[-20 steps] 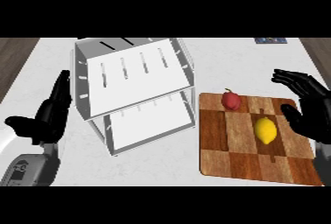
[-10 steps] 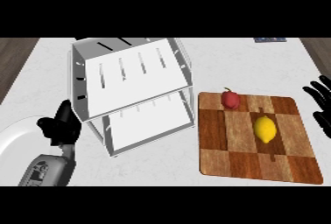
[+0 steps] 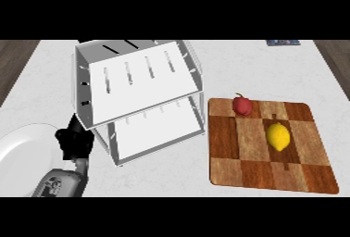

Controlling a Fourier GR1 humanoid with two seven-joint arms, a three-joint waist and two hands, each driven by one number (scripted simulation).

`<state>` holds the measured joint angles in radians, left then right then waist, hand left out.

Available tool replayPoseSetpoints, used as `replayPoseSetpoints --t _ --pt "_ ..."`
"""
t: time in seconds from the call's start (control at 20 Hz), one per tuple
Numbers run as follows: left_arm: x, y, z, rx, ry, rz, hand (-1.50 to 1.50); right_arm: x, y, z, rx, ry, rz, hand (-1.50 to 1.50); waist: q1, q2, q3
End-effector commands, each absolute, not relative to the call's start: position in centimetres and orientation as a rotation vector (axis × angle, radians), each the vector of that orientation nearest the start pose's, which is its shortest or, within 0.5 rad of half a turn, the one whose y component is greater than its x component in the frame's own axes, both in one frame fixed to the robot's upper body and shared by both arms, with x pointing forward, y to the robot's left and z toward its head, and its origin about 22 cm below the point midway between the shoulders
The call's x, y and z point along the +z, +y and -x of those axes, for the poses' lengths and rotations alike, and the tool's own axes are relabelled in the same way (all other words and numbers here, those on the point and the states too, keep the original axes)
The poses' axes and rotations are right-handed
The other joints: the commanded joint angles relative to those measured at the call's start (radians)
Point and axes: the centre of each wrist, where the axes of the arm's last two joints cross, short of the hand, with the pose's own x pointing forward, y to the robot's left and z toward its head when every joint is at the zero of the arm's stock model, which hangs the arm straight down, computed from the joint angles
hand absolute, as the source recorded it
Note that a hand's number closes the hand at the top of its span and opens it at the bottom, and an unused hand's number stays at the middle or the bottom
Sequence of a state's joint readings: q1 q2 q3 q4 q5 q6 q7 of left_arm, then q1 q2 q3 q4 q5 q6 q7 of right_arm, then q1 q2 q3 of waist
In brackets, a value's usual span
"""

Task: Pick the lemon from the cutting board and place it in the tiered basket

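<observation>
Counter [image 3: 273, 69]: pale marbled top that fills most of the head view and carries everything below.
Tiered basket [image 3: 137, 88]: white, with slotted panels in a thin wire frame, one tier above another. It stands left of centre on the counter, its near right corner just beside the cutting board's left edge. Nothing shows in either tier.
Cutting board [image 3: 301, 166]: wooden, in a checker of light and dark blocks. It lies flat at the right of the counter.
Plate [image 3: 17, 157]: white and round, at the left edge and partly cut off by it.
Left forearm [image 3: 60, 185]: grey, coming up from the lower left over the plate's rim.
Left hand [image 3: 74, 142]: black, between the plate and the basket's near left corner. It shows as one dark clump, so I cannot tell whether it is released or clenched, or whether it touches the frame. It holds nothing that can be seen.
Lemon [image 3: 278, 136]: yellow, lying near the middle of the cutting board, well apart from the left hand.
Red fruit [image 3: 241, 106]: stemmed, at the board's far left corner, near the lemon but not touching it.
Dark object [image 3: 282, 42]: small and flat, at the counter's far right edge; what it is cannot be told.
</observation>
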<state>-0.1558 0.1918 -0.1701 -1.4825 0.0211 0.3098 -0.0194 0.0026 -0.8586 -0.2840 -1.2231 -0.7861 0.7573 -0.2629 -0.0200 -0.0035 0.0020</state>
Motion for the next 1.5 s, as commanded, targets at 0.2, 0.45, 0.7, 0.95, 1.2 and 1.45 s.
replayPoseSetpoints --t 0.2,0.45,0.7,0.95,1.2,1.45 --pt "2.8 21.6 -27.8 -0.095 -1.662 -0.227 0.0 22.9 -47.5 -22.8 0.96 -1.596 0.178 -1.5 -0.013 -0.008 -0.003" --pt "2.3 21.0 -27.2 -0.107 -1.652 -0.182 0.0 24.4 -42.6 -23.7 1.183 -1.47 0.394 -1.5 0.022 0.001 -0.004" --pt "2.0 19.6 -26.1 -0.091 -1.665 -0.177 0.0 22.4 -38.4 -23.2 1.217 -1.383 0.448 -1.5 0.021 0.002 -0.003" --pt "4.5 20.3 -26.6 -0.111 -1.657 -0.203 0.0 22.9 -35.0 -22.9 1.244 -1.334 0.442 -1.5 0.024 0.002 -0.002" --pt "4.3 20.9 -27.5 -0.11 -1.658 -0.17 0.0 22.9 -34.3 -23.7 1.295 -1.275 0.472 -1.5 0.022 0.003 -0.002" --pt "3.6 20.3 -27.5 -0.114 -1.671 -0.171 0.0 21.9 -33.6 -24.5 1.323 -1.147 0.474 -1.5 0.025 0.004 -0.002"
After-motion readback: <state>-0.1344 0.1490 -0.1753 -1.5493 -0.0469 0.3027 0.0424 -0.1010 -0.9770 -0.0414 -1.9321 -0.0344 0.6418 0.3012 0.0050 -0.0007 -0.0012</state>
